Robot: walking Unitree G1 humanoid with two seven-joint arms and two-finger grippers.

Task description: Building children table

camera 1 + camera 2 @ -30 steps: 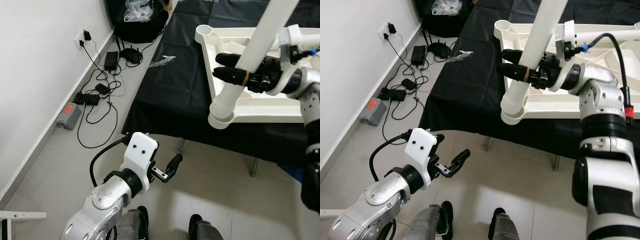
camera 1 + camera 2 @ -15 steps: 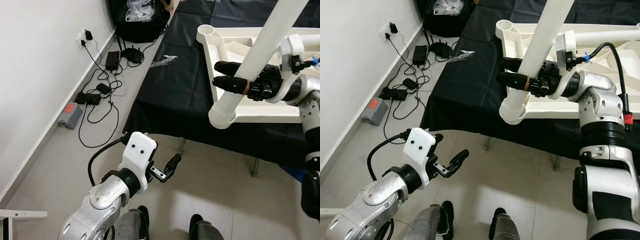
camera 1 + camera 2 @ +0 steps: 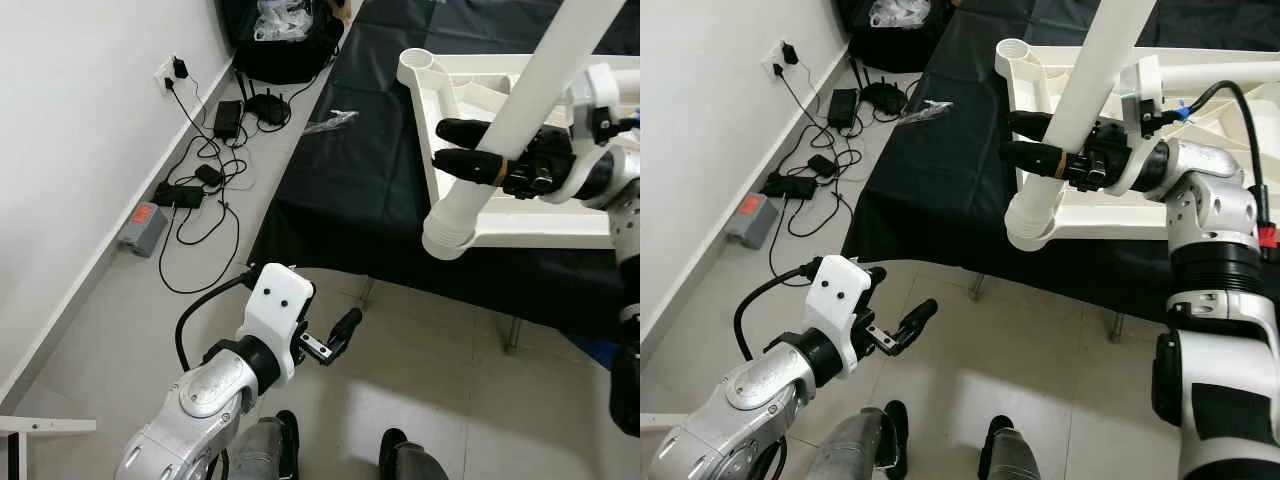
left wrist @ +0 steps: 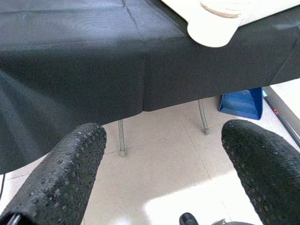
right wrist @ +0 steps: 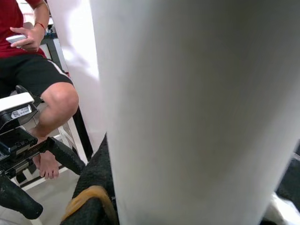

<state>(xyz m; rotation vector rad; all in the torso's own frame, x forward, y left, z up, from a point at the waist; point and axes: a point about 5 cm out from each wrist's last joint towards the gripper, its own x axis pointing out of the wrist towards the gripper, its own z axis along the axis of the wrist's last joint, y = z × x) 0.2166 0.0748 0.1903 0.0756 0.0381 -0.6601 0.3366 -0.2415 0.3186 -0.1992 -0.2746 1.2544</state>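
Observation:
A white table top [image 3: 540, 232] lies upside down on the black-clothed table [image 3: 350, 170], with a round socket [image 3: 418, 62] at its far-left corner. My right gripper [image 3: 452, 145] is shut on a long white table leg [image 3: 515, 110]. The leg is tilted, its top leaning to the right. Its ringed lower end [image 3: 448, 228] is at the top's near-left corner; I cannot tell whether it is seated there. My left gripper [image 4: 164, 159] hangs low over the tiled floor in front of the table, open with nothing between its fingers.
Cables and power adapters [image 3: 200, 180] trail along the wall on the left, with a black bag [image 3: 280, 40] behind them. A scrap of clear plastic [image 3: 325, 122] lies on the cloth. A blue dustpan [image 4: 241, 101] stands under the table. A seated person's leg [image 5: 56, 98] is close by.
The leg's upper part has leaned a little further right in my right gripper. The left arm has stayed where it was.

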